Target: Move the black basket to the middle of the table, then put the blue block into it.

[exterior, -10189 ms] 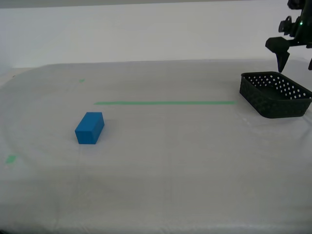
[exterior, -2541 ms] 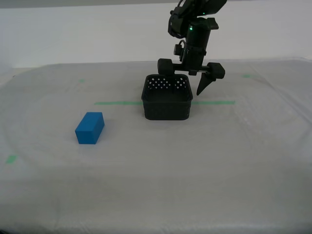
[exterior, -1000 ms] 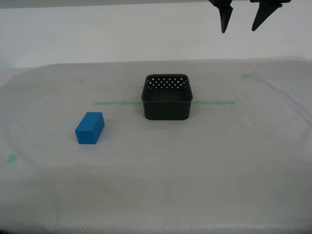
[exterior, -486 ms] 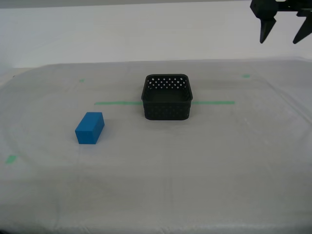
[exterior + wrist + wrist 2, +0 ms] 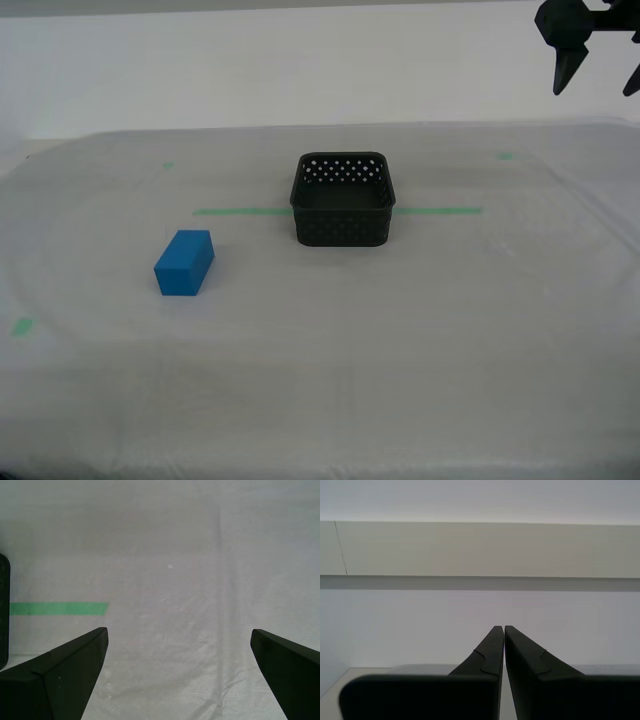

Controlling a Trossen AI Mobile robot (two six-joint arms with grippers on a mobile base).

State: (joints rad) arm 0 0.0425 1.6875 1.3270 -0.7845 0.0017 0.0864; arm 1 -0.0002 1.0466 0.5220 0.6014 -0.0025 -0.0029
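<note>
The black basket (image 5: 340, 228) stands upright and empty near the middle of the table (image 5: 420, 340), on the green tape line (image 5: 240, 211). The blue block (image 5: 184, 262) lies on the cloth toward the exterior view's left, well apart from the basket. My first gripper (image 5: 598, 78) hangs open and empty high at the exterior view's upper right. In its wrist view, my first gripper (image 5: 178, 631) looks down on bare cloth, with the basket's edge (image 5: 4, 610) and the tape's end (image 5: 57, 608) showing. My second gripper (image 5: 503, 627) is shut on nothing, facing a wall.
Small green tape bits (image 5: 21, 326) mark the cloth near the exterior view's left edge and far back (image 5: 505, 155). A pale wall (image 5: 250, 70) runs behind the table. My second arm does not show in the exterior view.
The basket went from the exterior view's right to the middle of the table and was let go. Since then my first gripper has risen and drifted toward the exterior view's right, open.
</note>
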